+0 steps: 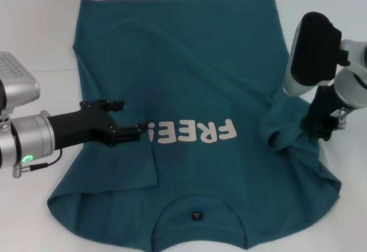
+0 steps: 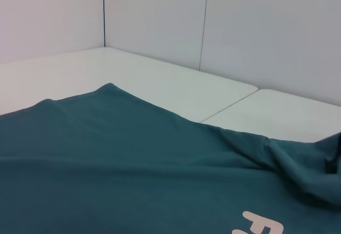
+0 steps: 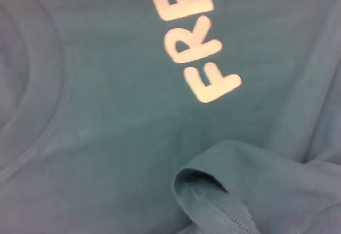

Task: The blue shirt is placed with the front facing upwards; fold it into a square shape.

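The blue shirt [image 1: 195, 91] lies face up on the white surface [image 1: 40, 45]. The left gripper [image 1: 129, 120] hovers over its folded-in sleeve, jaws parted, fabric under them. The right gripper [image 1: 321, 127] has its jaws closed on the bunched opposite sleeve.

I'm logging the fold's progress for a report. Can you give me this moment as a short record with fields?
item: blue shirt, front up, "FREE" lettering showing
surface: white table
left side: sleeve already folded inward over the chest
left claw: low over the shirt, at the edge of the lettering
right side: sleeve bunched and lifted, opening visible
right claw: at the bunched sleeve
neck label: visible at the collar, nearest the robot
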